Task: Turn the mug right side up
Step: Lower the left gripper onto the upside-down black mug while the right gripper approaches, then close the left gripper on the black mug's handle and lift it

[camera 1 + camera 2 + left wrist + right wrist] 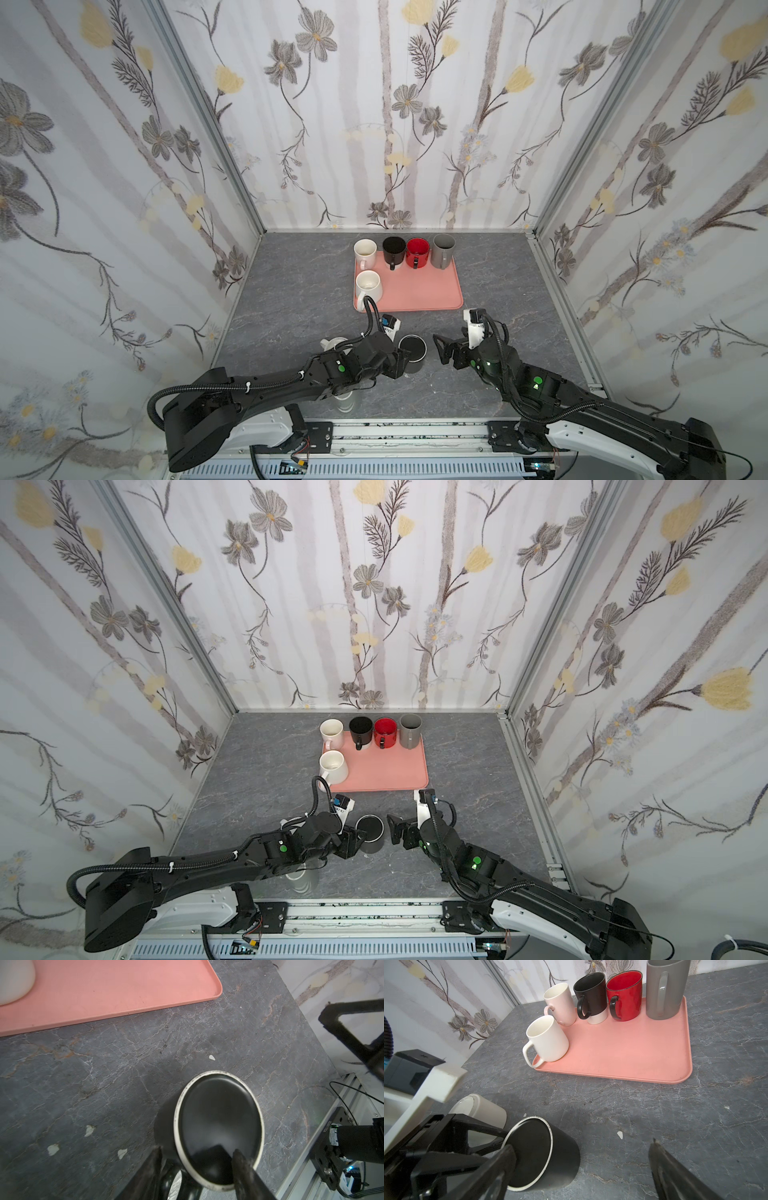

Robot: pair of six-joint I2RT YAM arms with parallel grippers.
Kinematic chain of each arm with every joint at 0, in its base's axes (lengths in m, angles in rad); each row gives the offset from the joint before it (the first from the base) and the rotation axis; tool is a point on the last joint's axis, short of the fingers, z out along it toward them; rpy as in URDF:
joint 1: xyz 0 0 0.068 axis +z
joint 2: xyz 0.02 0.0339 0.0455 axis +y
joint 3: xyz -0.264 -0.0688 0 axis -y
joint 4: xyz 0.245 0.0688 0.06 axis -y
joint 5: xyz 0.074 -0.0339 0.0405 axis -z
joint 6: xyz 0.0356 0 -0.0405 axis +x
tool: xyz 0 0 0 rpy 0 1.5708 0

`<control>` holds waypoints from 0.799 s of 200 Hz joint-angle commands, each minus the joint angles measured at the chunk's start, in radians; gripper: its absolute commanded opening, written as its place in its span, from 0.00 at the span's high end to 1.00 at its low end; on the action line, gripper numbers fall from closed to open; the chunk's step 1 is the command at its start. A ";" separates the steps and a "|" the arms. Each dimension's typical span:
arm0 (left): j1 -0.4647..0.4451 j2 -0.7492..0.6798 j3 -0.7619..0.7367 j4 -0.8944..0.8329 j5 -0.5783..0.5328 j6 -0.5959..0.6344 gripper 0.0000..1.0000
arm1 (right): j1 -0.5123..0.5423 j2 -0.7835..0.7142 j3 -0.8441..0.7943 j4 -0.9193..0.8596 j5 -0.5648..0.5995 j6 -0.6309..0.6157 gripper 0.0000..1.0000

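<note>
Matte black ceramic mug (412, 351): base up, axis vertical, on the table just before pink rectangular plastic tray's (436, 300) near edge | left gripper (197, 1156): nearer, straddling handle-side wall, pinch unclear | right gripper (444, 350): spread wide, empty, just beside the mug

Both top views look from high above the front edge of the desk (316, 291), down and toward its back edge. They stand far enough off to take in the whole desk, both arms and the tray (419, 291) near the back edge. The left wrist view looks steeply down from close over the upturned black mug (218, 1122), with the tray's front right corner beyond. The right wrist view sits low and close beside that mug, facing the back left corner; all four views share mug and tray.
</note>
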 commanded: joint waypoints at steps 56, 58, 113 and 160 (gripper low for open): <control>-0.140 -0.028 0.017 -0.120 -0.235 0.005 0.42 | -0.021 -0.009 -0.019 0.033 -0.011 -0.008 0.00; -0.145 -0.030 0.019 -0.121 -0.240 0.005 0.41 | -0.021 -0.010 -0.020 0.033 -0.010 -0.007 0.00; -0.203 -0.162 0.031 -0.165 -0.285 0.006 0.43 | -0.030 -0.013 -0.024 0.034 -0.019 -0.010 0.00; -0.203 -0.165 0.002 -0.209 -0.137 -0.016 0.42 | -0.036 -0.022 -0.030 0.037 -0.023 -0.014 0.00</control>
